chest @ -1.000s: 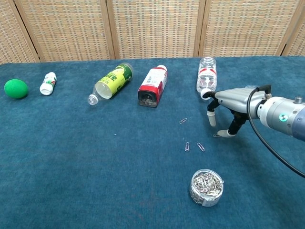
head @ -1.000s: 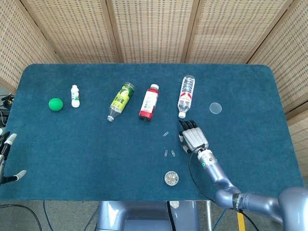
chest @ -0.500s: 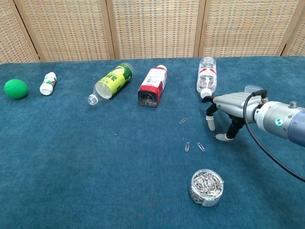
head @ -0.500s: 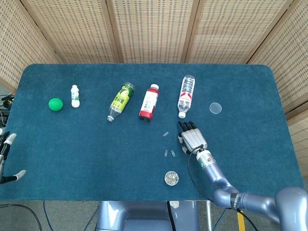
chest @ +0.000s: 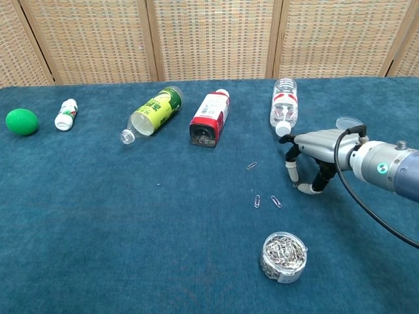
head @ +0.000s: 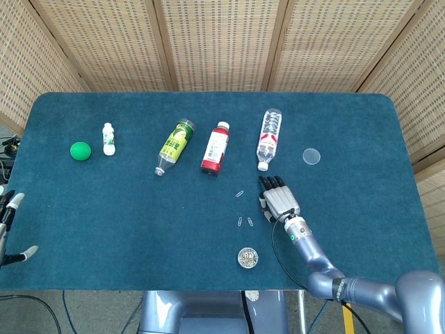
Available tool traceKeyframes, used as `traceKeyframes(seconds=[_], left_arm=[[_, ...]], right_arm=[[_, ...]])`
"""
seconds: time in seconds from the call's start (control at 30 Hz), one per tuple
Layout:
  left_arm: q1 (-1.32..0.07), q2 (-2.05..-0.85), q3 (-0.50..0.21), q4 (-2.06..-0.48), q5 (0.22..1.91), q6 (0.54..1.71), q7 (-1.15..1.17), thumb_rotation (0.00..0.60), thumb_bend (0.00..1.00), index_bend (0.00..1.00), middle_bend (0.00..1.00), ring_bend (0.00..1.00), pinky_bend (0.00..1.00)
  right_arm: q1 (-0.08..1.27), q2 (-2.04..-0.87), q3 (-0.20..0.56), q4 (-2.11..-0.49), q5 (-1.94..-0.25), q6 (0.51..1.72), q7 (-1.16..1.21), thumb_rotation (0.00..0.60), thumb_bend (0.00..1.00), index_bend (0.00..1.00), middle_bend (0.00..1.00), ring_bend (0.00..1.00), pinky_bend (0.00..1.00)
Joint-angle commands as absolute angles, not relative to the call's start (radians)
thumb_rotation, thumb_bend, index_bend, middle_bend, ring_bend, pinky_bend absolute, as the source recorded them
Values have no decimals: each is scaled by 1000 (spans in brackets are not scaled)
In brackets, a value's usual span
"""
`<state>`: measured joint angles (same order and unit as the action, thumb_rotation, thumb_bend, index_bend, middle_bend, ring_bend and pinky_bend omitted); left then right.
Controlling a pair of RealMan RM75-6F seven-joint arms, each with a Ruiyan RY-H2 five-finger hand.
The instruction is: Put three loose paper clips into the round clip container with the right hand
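The desk (head: 104, 209) has a dark blue cloth top. Across the upper part of the head view lie a green ball (head: 81, 150), a small white bottle (head: 108, 138), a green-labelled bottle (head: 175, 145), a red-labelled bottle (head: 215, 147), a clear water bottle (head: 268, 138) and a clear lid (head: 311, 156) (far right). Lower centre lie three paper clips (head: 245, 222) and the round clip container (head: 247, 257).

Matt blue cloth table (head: 125, 209), glossy clear plastic clip container (chest: 283, 257), shiny metal paper clips (chest: 266, 201), woven-cane screens (head: 215, 42)

Four bottles (chest: 152, 112), four paper clips (chest: 257, 201), one ball (chest: 22, 122)
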<state>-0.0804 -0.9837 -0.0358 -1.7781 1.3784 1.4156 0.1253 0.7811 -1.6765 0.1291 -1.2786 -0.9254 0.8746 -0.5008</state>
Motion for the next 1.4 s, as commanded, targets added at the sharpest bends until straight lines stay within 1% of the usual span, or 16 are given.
traceKeyframes(seconds=[0.03, 0.27, 0.5, 0.6, 0.67, 0.73, 1.03, 1.27, 1.4], left_arm=[[-80, -984, -36, -1778, 1378, 1416, 126, 600, 0, 0, 0, 0, 0], [-81, -985, -36, -1777, 1376, 1415, 127, 600, 0, 0, 0, 0, 0], [-81, -985, -36, -1777, 1377, 1415, 126, 600, 0, 0, 0, 0, 0], [-81, -984, -36, -1778, 1377, 1415, 126, 600, 0, 0, 0, 0, 0], [-81, -984, -36, -1779, 1377, 1416, 125, 600, 0, 0, 0, 0, 0], [-80, -984, -36, -1778, 1378, 1417, 126, 600, 0, 0, 0, 0, 0], [-81, -982, -36, -1779, 1378, 1416, 123, 600, 0, 0, 0, 0, 0], [-81, -982, -35, -1779, 1380, 1416, 122, 600, 0, 0, 0, 0, 0], [-81, -982, -34, -1779, 1383, 1417, 121, 600, 0, 0, 0, 0, 0]], right_arm=[[782, -1678, 129, -1276, -923, 872, -502, 600, 391, 520, 0, 0, 6], [784, -1679, 127, -1271, -913, 861, -510, 600, 429, 520, 0, 0, 6], [787, -1678, 126, -1273, -899, 854, -525, 600, 433, 520, 0, 0, 8], [787, -1681, 124, -1271, -898, 856, -529, 600, 433, 550, 0, 0, 16], [787, -1686, 123, -1266, -901, 861, -530, 600, 432, 589, 0, 0, 23], [784, -1692, 121, -1257, -912, 866, -524, 600, 433, 603, 0, 0, 25], [767, -1691, 123, -1250, -987, 895, -466, 600, 432, 621, 0, 0, 35], [759, -1669, 130, -1280, -1018, 909, -446, 600, 432, 623, 0, 0, 36], [751, -1624, 133, -1355, -1052, 932, -436, 600, 432, 626, 0, 0, 36]])
